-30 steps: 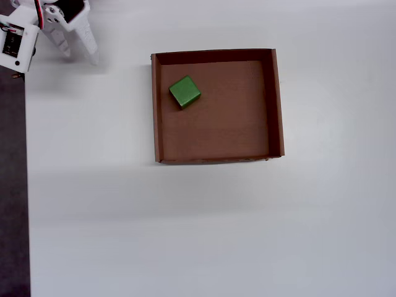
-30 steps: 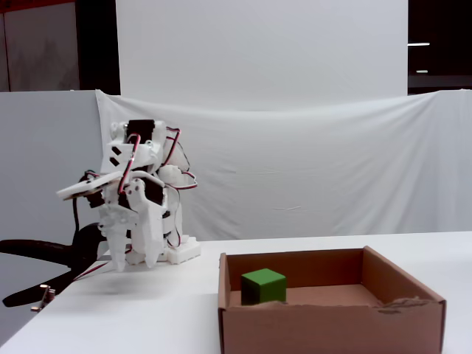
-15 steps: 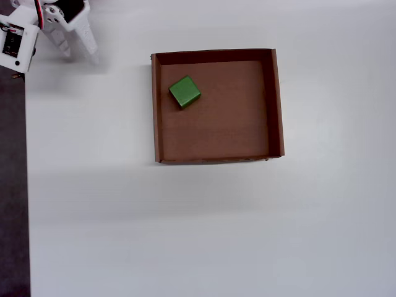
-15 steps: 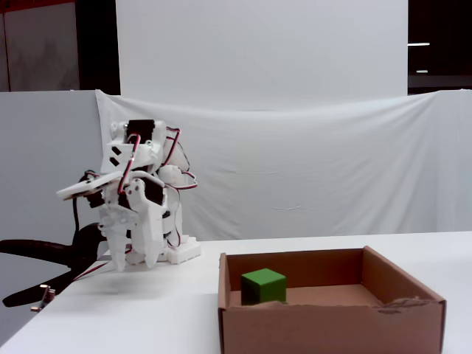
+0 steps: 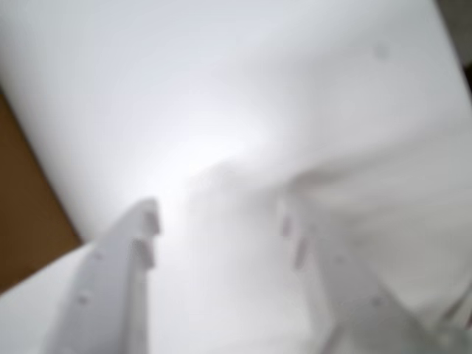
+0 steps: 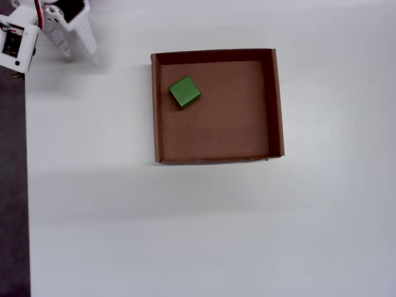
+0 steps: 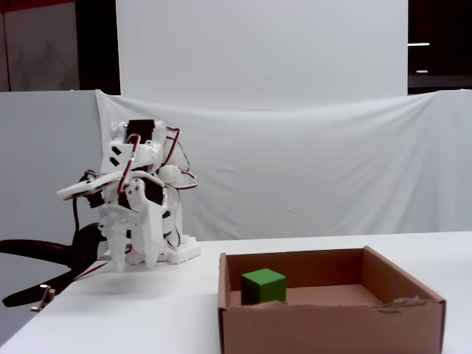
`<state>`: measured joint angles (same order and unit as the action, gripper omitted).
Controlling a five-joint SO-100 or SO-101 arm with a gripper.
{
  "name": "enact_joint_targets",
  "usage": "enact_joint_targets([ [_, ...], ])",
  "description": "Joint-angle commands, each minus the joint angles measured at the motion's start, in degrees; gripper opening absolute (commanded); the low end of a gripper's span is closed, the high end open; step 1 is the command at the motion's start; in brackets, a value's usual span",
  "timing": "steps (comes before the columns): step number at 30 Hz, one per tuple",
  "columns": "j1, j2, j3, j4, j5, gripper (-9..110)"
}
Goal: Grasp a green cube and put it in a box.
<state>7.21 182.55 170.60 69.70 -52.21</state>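
i count one small bright-green cube and one shallow square brown cardboard box on the white counter. the cube sits inside the box, in its upper-left corner overhead. my wrist view is blurred. the white two-finger gripper hangs parted and empty, well apart from the box

Lab-style recording setup, plain white table, white cloth backdrop, white board behind

Open table all around walled box
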Motion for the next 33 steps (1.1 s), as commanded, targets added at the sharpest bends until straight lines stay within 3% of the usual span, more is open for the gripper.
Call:
enact_joint_targets([
  [1, -0.35, -0.09, -0.26, 0.53, 0.18, 21],
  [33, -0.35, -0.09, -0.26, 0.53, 0.18, 21],
])
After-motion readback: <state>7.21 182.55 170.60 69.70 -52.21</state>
